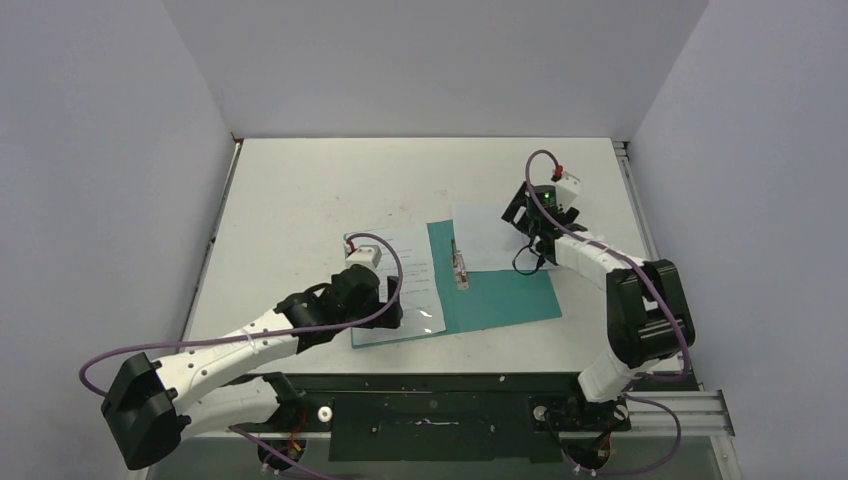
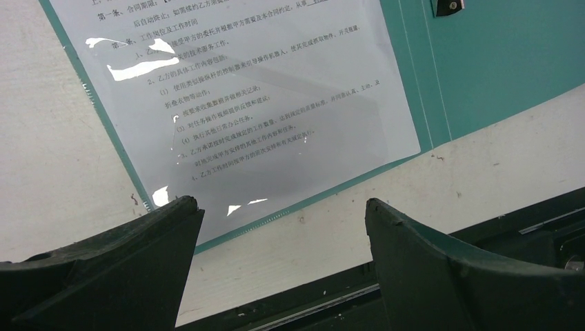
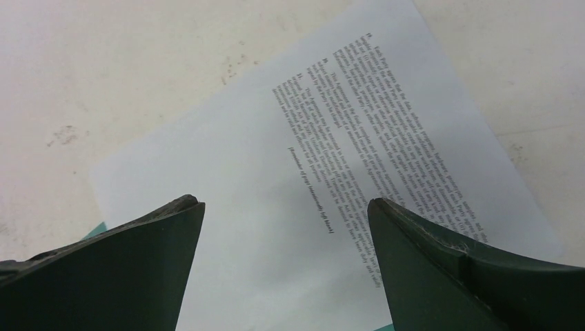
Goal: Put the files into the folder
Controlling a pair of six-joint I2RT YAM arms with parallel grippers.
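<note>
Teal card, top view: we see the folder (image 1: 500, 300) lying open and flat on the white table (image 1: 300, 190), towards its near edge, with a metal fastener (image 1: 460, 266) along the spine.
Left flap, top view: a glossy clear cover (image 1: 372, 330) lies over a printed sheet (image 1: 412, 265).
Far right corner, top view: a loose sheet (image 1: 485, 235) rests partly on the teal card and partly on the table.
Arms, top view: the left gripper (image 1: 395, 312) is over the near part of the clear cover and the right gripper (image 1: 530, 225) is over the right edge of the loose sheet. Both claws are spread wide.
Left claw, left wrist view: the fingers stand wide apart with nothing between them, above the near edge of the cover. Glare streaks cross the text beneath it.
Right claw, right wrist view: the fingers are also spread wide and hold nothing. The loose sheet lies flat below them, and a sliver of teal shows at its lower left corner.
</note>
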